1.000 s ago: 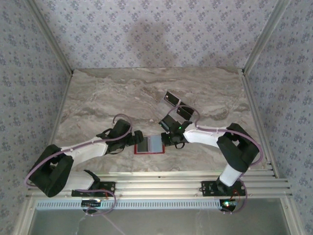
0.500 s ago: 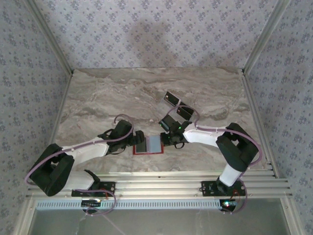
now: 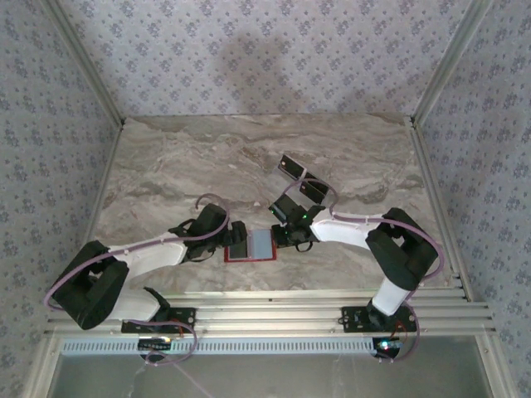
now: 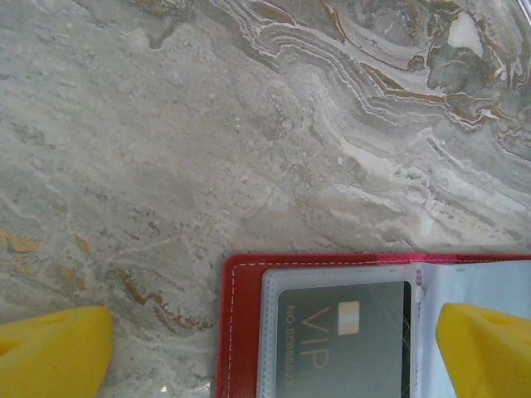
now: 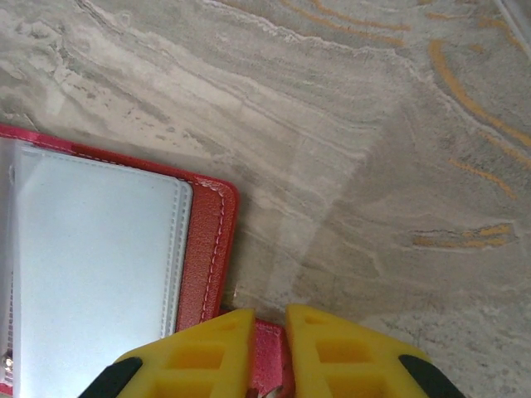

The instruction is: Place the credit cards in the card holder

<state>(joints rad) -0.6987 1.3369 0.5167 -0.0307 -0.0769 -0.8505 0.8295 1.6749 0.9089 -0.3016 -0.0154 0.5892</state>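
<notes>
The red card holder (image 3: 250, 258) lies open on the marble table between both grippers. A dark VIP card (image 4: 348, 340) sits in its clear left sleeve, and the right sleeve (image 5: 91, 274) looks pale and blank. My left gripper (image 4: 274, 325) is open, its yellow fingers (image 4: 50, 348) wide apart on either side of the holder's left half (image 4: 241, 332). My right gripper (image 5: 270, 319) is shut on the holder's small red snap tab (image 5: 270, 356) at its right edge. Two loose dark credit cards (image 3: 290, 167) (image 3: 313, 190) lie on the table behind the right gripper (image 3: 282, 235).
The marble tabletop (image 3: 191, 166) stretches bare to the left and back of the holder. Patterned walls (image 3: 265, 50) close it in on three sides, and a metal rail (image 3: 265, 319) runs along the near edge by the arm bases.
The card holder has slid slightly to the left with the right gripper on its tab. The left gripper has shifted a little toward the holder.
</notes>
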